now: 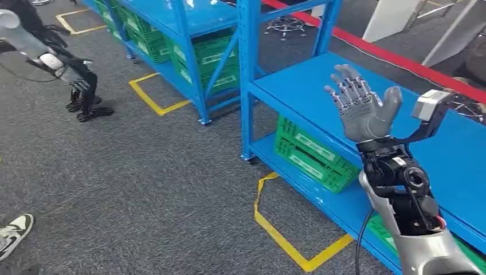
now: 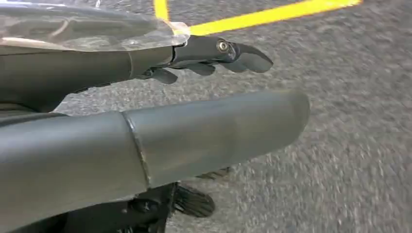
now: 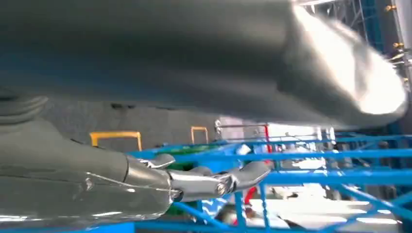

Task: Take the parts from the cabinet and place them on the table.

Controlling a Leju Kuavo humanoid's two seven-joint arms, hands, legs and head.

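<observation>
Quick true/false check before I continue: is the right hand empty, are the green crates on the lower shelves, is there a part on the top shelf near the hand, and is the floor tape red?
1. The right hand holds nothing, fingers apart. True.
2. Green crates sit on the lower shelf. True.
3. A part lies on the blue shelf top beside the hand. False: that surface is bare.
4. The floor markings are red. False: they are yellow.
</observation>
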